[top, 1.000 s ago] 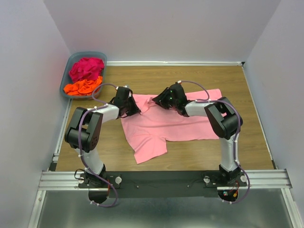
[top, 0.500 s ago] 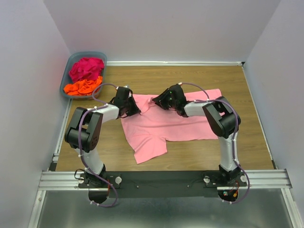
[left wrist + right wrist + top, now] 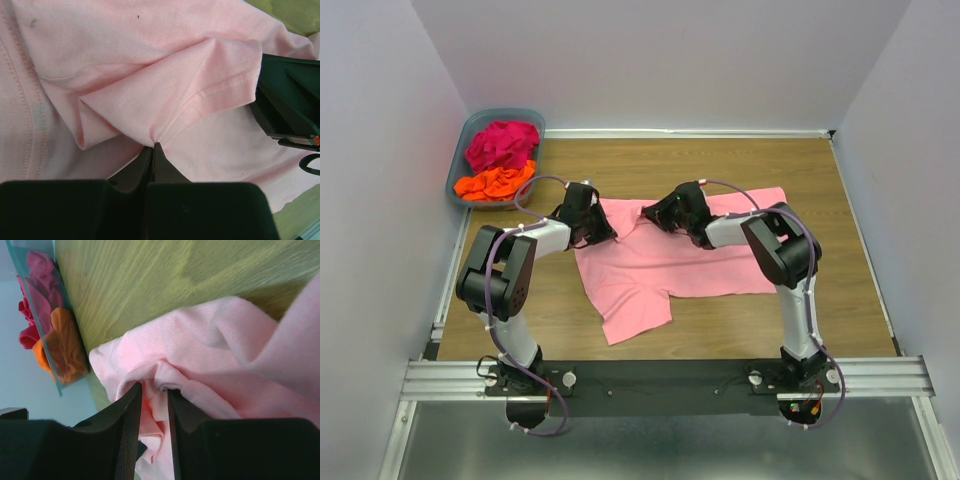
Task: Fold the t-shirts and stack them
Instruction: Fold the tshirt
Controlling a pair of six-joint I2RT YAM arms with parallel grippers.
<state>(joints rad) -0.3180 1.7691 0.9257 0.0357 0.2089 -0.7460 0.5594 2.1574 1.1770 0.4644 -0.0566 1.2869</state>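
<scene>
Lighting: bright, even, diffuse from above; only faint, soft shadows on the table [image 3: 720, 160]. Top view: sharp, no glare. Wrist views: wood tinted yellow-green, possibly white balance; right gripper [image 3: 155, 392] body blurred at frame bottom; light pink t-shirt [image 3: 150, 75] weave crisp.

We see a grey-blue plastic basket [image 3: 463, 150] in the far left corner of a wood-grain table [image 3: 720, 165], its long side close against the left wall. Pale, plain walls [image 3: 670, 60] close the table in on the left, the far side and the right, and a thin white strip [image 3: 700, 132] runs along the foot of the far wall. An aluminium rail [image 3: 880, 375] spans the near edge, with a dull grey metal sheet [image 3: 670, 445] below it.
</scene>
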